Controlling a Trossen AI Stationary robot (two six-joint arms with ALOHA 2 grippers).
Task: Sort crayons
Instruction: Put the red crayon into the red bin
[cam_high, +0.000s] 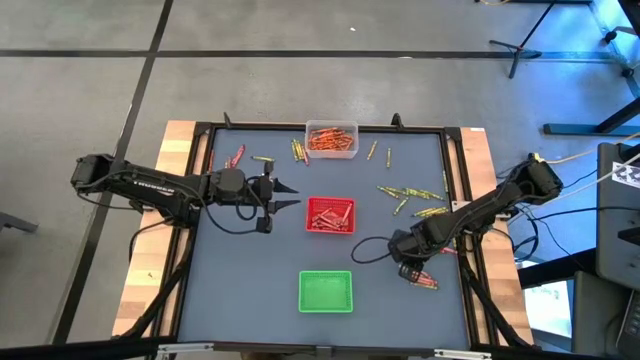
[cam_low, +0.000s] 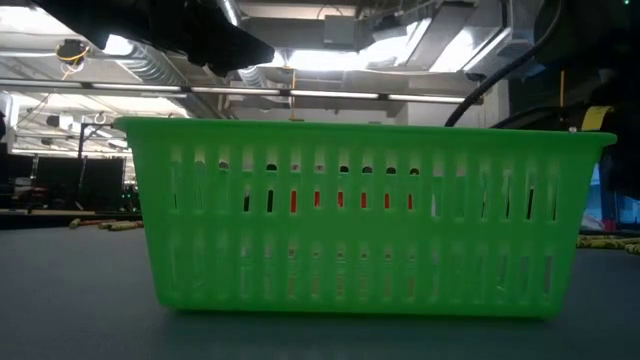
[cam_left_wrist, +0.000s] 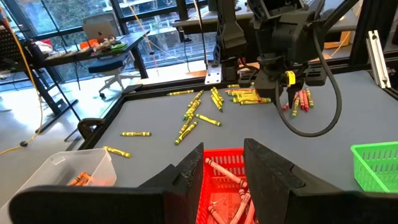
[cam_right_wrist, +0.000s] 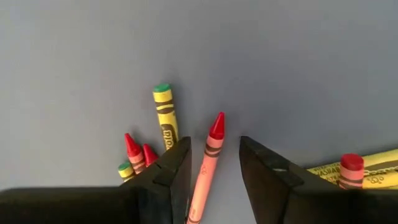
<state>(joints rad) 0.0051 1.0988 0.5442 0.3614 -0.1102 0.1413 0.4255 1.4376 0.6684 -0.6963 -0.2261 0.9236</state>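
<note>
My right gripper (cam_high: 412, 272) (cam_right_wrist: 212, 146) points down at the table's near right, open. Its fingers stand on either side of a red crayon (cam_right_wrist: 216, 127) that lies flat on the table, with a gap on both sides. More red crayons (cam_right_wrist: 132, 149) and a yellow-green one (cam_right_wrist: 164, 112) lie beside it. My left gripper (cam_high: 295, 197) (cam_left_wrist: 224, 158) hovers open and level just left of the red tray (cam_high: 330, 215), which holds red crayons (cam_left_wrist: 227, 177). Yellow-green crayons (cam_high: 410, 192) are scattered at the right, and orange crayons fill the clear tray (cam_high: 331, 140).
The green tray (cam_high: 326, 290) (cam_low: 370, 215) stands near the front edge, in the middle. A few red crayons (cam_high: 236, 155) lie at the far left, and yellow-green ones (cam_high: 298, 150) lie beside the clear tray. A raised frame (cam_high: 455, 170) borders the table.
</note>
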